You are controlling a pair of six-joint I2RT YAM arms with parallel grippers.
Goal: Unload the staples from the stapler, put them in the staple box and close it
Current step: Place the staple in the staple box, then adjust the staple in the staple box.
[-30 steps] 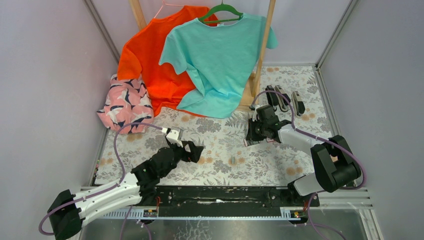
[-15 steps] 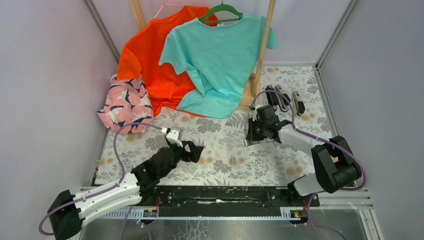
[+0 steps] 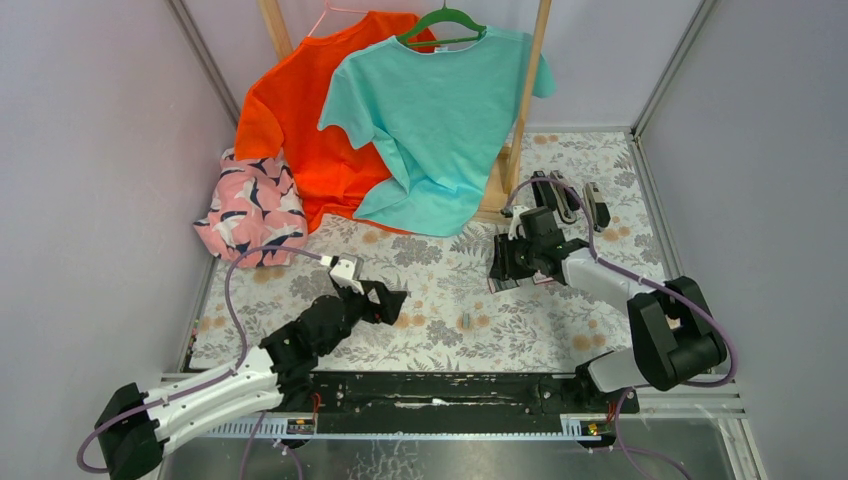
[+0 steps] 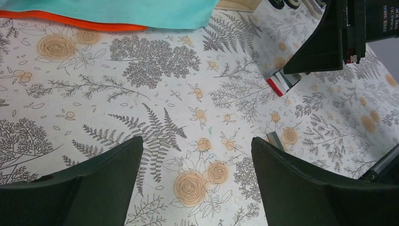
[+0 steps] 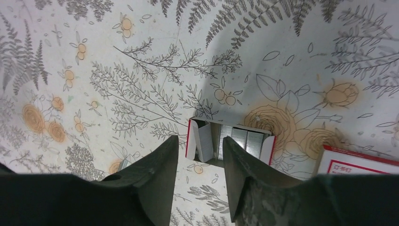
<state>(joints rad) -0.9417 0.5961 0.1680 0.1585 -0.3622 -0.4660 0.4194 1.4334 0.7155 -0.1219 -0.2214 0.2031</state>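
A short silvery strip of staples (image 3: 465, 320) lies on the flowered table between the two arms; it also shows by my left gripper's right finger (image 4: 274, 140) and as a grey sliver (image 5: 123, 163). Black staplers (image 3: 556, 195) lie at the back right. My right gripper (image 3: 503, 268) (image 5: 200, 139) stands open, nothing between its fingers, just above an open white-and-red staple box (image 5: 268, 147) with silvery blocks of staples (image 5: 247, 141) inside. My left gripper (image 3: 388, 300) (image 4: 196, 141) hovers wide open over bare tablecloth, left of the strip.
A second white-and-red box piece (image 5: 357, 165) lies beside the open box. A teal shirt (image 3: 435, 120) and an orange shirt (image 3: 300, 130) hang on a wooden rack at the back. A pink patterned cloth (image 3: 250, 205) sits at the back left. Walls enclose the table.
My right gripper's jaws have parted from nearly shut to open above the staple box. The left arm has stayed put.
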